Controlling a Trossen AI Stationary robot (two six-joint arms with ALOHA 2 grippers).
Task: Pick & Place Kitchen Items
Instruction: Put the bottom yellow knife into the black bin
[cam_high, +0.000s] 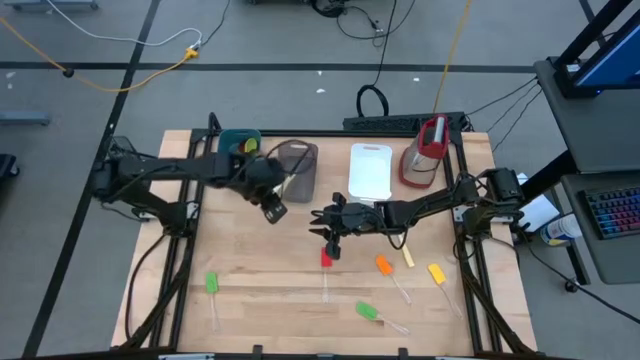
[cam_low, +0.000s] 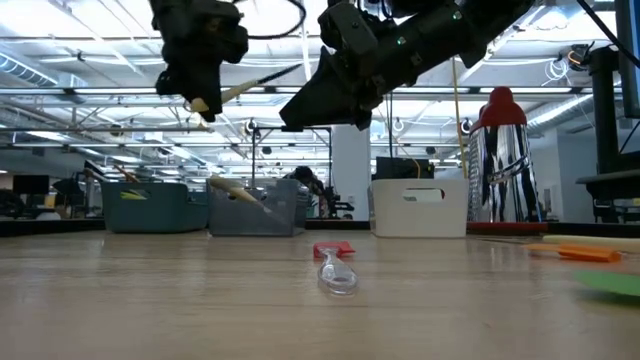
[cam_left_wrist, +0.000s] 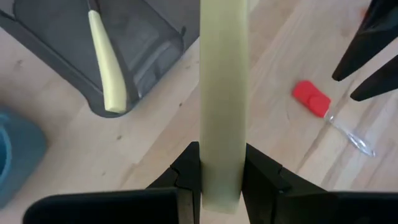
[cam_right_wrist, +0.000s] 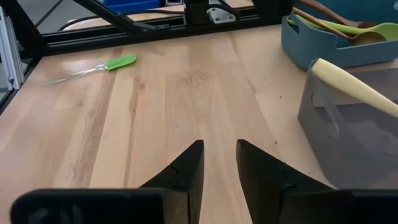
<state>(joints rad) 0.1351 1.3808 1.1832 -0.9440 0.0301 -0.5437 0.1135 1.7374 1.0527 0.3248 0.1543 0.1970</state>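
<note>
Bare wood surrounds red spatula (cam_high: 325, 258) under right tool (cam_high: 330, 238).

A robotics lab: cables are trailing across grey floor beyond the wooden table (cam_high: 250, 285), under exposed ceiling trusses (cam_low: 90, 100).

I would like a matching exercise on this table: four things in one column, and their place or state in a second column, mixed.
Things:
1. red spatula
2. left gripper
3. right gripper
4. white tub

Places or states:
A. shut on a pale-handled knife
B. lying on the table below the right gripper
C. open, holding nothing
D. standing beside the red-and-clear jug

Pairs: 1-B, 2-A, 3-C, 4-D
</note>
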